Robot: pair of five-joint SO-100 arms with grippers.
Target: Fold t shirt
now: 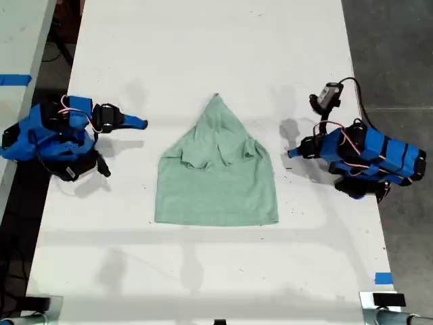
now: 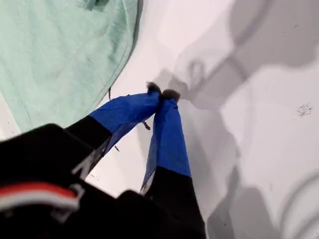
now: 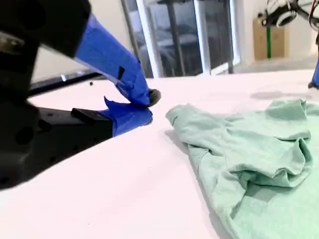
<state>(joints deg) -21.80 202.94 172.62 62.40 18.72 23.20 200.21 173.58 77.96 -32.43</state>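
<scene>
The mint-green t shirt (image 1: 216, 172) lay partly folded to a point mid-table (image 1: 203, 40), near neither long edge. My first gripper (image 2: 162, 93) and my second gripper (image 3: 147, 104) rested beside it, empty, fingers pressed together.

Long white flat-topped bench (image 1: 203, 40) ran through the middle of the exterior view, small dark specks on its surface. Dark grey floor (image 1: 392, 47) showed at the exterior view's right. Strip of blue tape (image 1: 15, 79) lay on a second pale surface (image 1: 20, 34) at the exterior view's left edge. Small piece of blue tape (image 1: 383, 277) sat on the bench near the exterior view's lower right corner. Glass-panelled windows with pale frames (image 3: 194, 35) stood beyond the bench; brown cardboard box (image 3: 266, 37) near them.
</scene>
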